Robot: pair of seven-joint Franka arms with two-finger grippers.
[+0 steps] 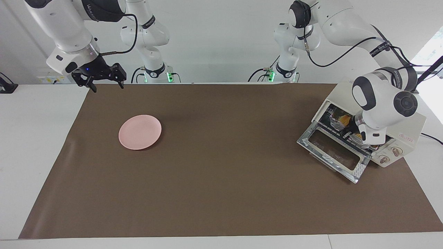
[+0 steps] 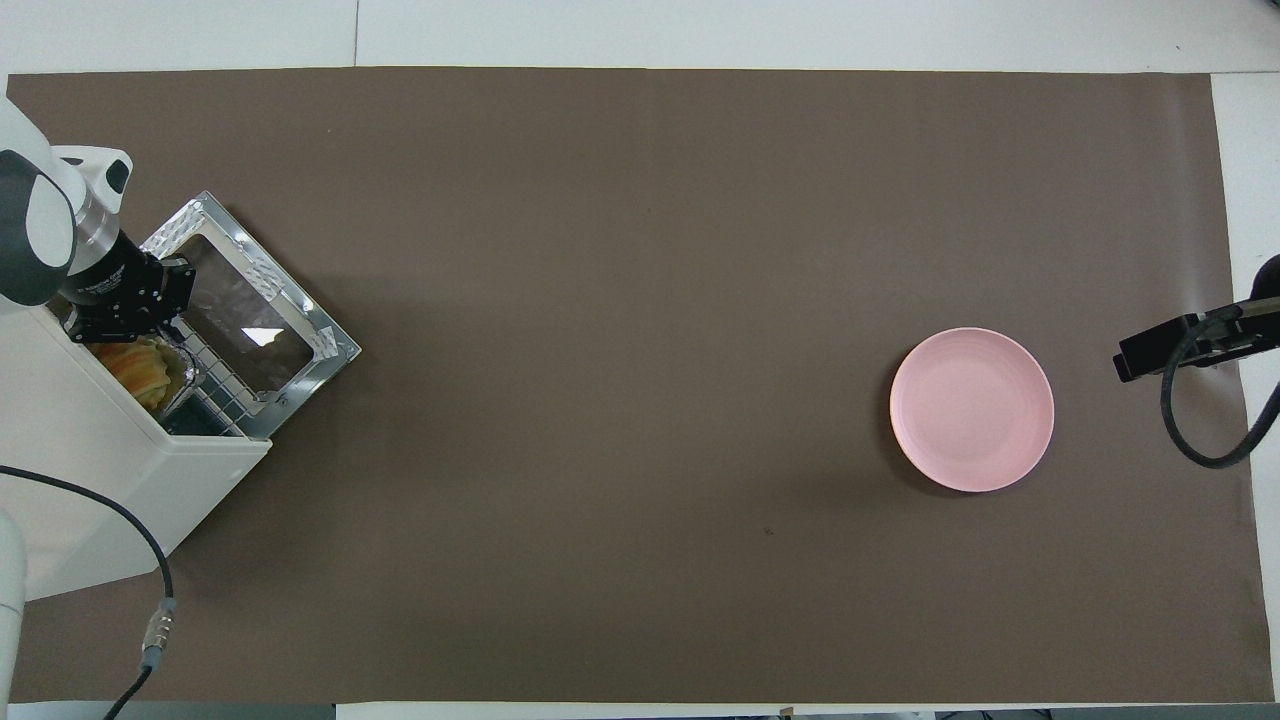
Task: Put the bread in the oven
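Observation:
The cream-white oven (image 1: 410, 133) (image 2: 100, 470) stands at the left arm's end of the table with its glass door (image 1: 332, 152) (image 2: 250, 320) dropped open. The yellow-orange bread (image 1: 344, 119) (image 2: 135, 365) lies inside on the rack, in a silver foil tray (image 2: 188, 375). My left gripper (image 1: 361, 138) (image 2: 135, 325) reaches into the oven's mouth, shut, right at the tray's edge and the bread. Its wrist hides the fingertips, so I cannot tell whether they grip anything. My right gripper (image 1: 106, 85) (image 2: 1165, 355) waits open and empty above the table's right-arm end.
A bare pink round plate (image 1: 139, 132) (image 2: 972, 408) sits on the brown mat (image 1: 221, 193) toward the right arm's end. The oven's open door juts out over the mat. A cable (image 2: 150, 600) trails from the oven away from the robots.

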